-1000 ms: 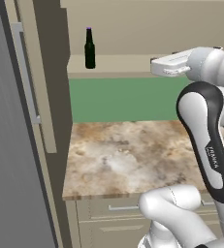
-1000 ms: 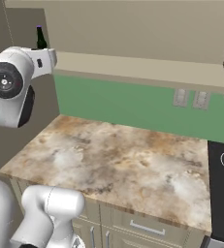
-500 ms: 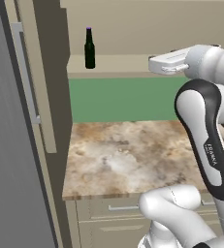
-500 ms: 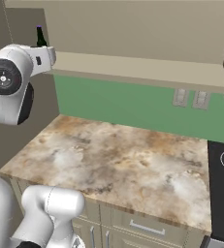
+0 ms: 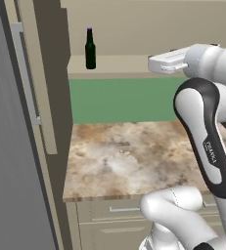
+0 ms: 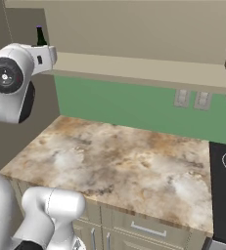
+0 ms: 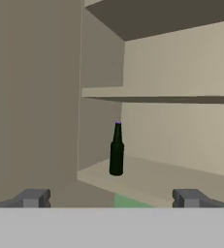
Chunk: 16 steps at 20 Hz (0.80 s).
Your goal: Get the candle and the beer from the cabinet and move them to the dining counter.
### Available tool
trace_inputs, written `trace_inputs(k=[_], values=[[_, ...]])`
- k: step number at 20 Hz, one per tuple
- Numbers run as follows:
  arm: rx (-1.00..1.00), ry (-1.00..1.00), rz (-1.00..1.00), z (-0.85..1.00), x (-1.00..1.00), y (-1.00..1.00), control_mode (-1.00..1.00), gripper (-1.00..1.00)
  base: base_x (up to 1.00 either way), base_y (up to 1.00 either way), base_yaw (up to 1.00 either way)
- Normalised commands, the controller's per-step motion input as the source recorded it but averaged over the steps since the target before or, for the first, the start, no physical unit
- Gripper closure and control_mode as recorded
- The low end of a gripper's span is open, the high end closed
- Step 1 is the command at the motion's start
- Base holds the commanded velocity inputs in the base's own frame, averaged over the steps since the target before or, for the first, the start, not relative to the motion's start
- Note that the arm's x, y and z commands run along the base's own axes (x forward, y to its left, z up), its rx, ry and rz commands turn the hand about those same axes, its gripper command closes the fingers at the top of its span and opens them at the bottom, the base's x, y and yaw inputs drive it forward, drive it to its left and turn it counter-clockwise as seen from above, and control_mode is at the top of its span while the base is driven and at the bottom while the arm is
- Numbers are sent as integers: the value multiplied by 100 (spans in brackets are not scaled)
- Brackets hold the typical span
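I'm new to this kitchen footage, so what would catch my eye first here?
A lone dark beer standing upright at the left end of the open cabinet's bottom shelf. The claw points at it with jaws wide apart, short of it. Below lies a marbled worktop against a green wall.

Beer (image 7: 116, 154) upright on cabinet (image 7: 181, 180) bottom shelf, near its left wall

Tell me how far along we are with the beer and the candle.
Done: the cabinet stands open, its bottom shelf exposed. In hand: the gripper is open, empty and pointed at the beer, which stands upright at the shelf's left end, with a gap between them. Left: grasp the beer and carry it to the dining counter. I can't spot the candle from here, so its status is unknown.
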Motion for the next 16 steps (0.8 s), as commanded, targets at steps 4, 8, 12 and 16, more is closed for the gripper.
trace_inputs(k=[4, 8, 12, 16], values=[[0, 0, 0, 0, 29, 10, -100, -100, 0, 0, 0], [0, 0, 0, 0, 33, 16, -100, -100, 0, 0, 0], [0, 0, 0, 0, 37, 19, -100, -100, 0, 0, 0], [0, 0, 0, 0, 42, 10, -100, -100, 0, 0, 0]])
